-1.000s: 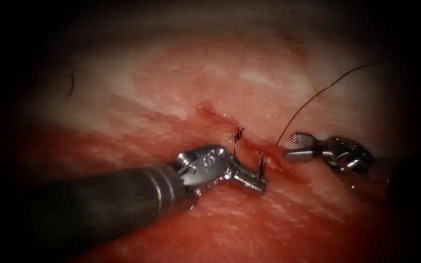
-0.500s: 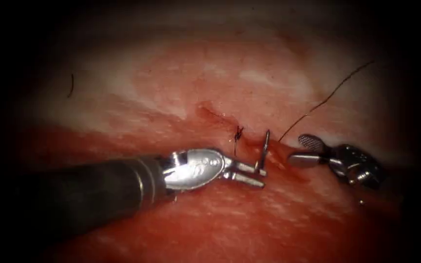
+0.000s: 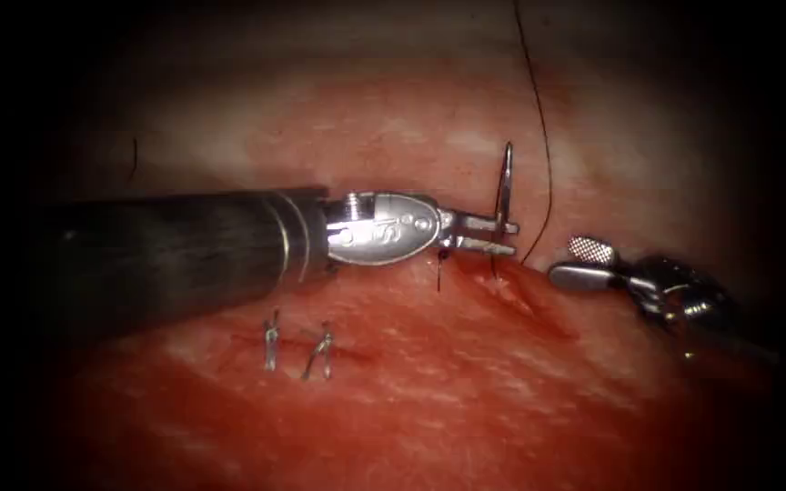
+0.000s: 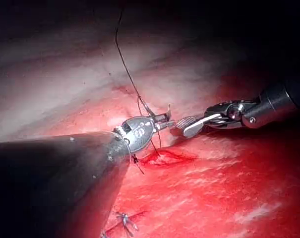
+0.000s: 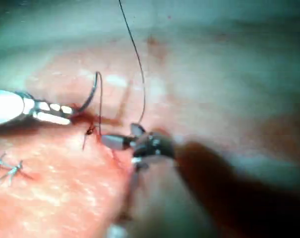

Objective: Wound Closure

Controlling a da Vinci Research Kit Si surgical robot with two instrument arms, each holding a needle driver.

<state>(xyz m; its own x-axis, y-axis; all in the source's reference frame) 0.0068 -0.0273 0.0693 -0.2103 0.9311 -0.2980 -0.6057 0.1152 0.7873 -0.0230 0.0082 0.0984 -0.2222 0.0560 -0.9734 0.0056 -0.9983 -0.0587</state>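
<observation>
My left tool (image 3: 502, 235) comes in from the left, its jaws shut on the curved needle (image 3: 506, 177) near its lower end. The needle stands upright over the cut (image 3: 513, 293). Its lower end is in the jaws, clear of the tissue (image 3: 411, 409). Dark thread (image 3: 546, 136) runs from the top of the picture down to the cut's right lip. My right tool (image 3: 579, 262) lies right of the cut, jaws open and holding nothing. The right wrist view shows the needle (image 5: 96, 84) arching up from the left tool (image 5: 65, 113).
A tied knot (image 3: 441, 258) with a short tail sits just left of the needle. Two older stitches (image 3: 270, 344) (image 3: 322, 353) lie lower left, below the left shaft. A loose thread scrap (image 3: 134, 155) rests far left. Red fluid wets the tissue.
The left tool has risen and moved up the picture, carrying the needle up with it. The thread has swung from the right toward the top. The right tool drifted slightly right.
</observation>
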